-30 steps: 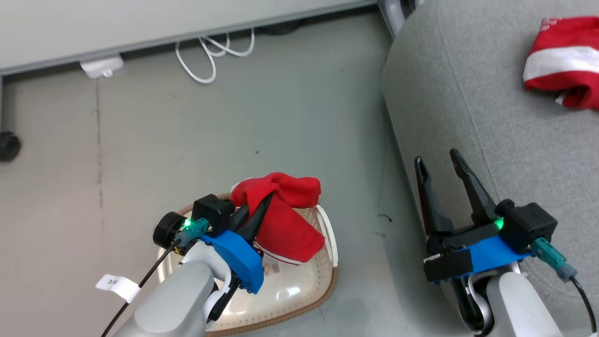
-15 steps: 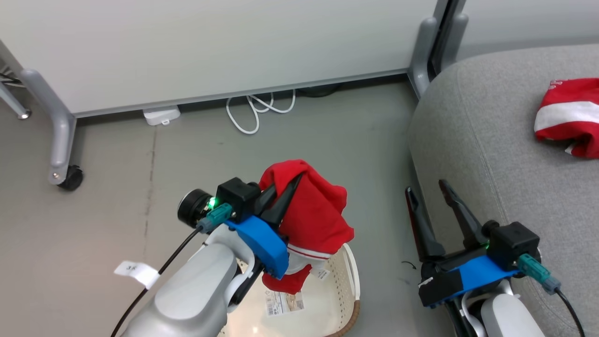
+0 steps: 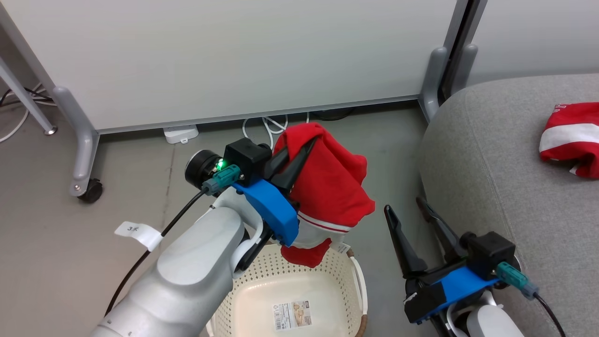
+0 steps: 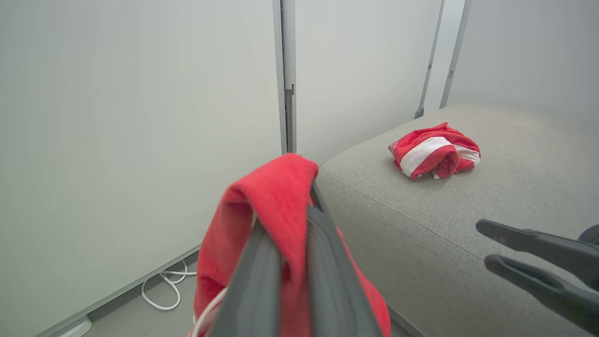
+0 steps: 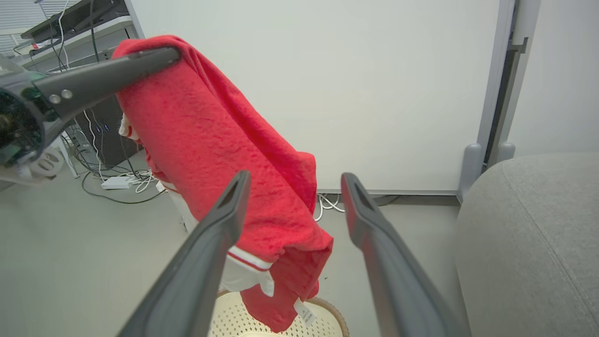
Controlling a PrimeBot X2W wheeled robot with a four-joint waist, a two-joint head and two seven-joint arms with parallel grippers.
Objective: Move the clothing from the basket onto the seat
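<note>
My left gripper (image 3: pixel 311 140) is shut on a red garment (image 3: pixel 334 187) with white trim and a white tag. The garment hangs from the fingers above the cream basket (image 3: pixel 362 290), its lowest fold just over the rim. In the left wrist view the cloth (image 4: pixel 276 182) is draped over my closed fingers. A second red and white garment (image 3: pixel 568 140) lies bunched on the grey seat (image 3: pixel 491 154) at the right. My right gripper (image 3: pixel 403 204) stands open and holds nothing, between the basket and the seat. In the right wrist view its fingers frame the hanging garment (image 5: pixel 220 140).
A white partition wall stands behind, on grey feet with a caster (image 3: pixel 91 189). White cables (image 3: pixel 266 126) and a power adapter (image 3: pixel 180 133) lie on the floor at its base. A printed label (image 3: pixel 292 316) lies in the basket's bottom.
My left gripper has lifted the red garment up out of the basket, and it now hangs above the rim. The head camera has tilted up. The right gripper stays open.
</note>
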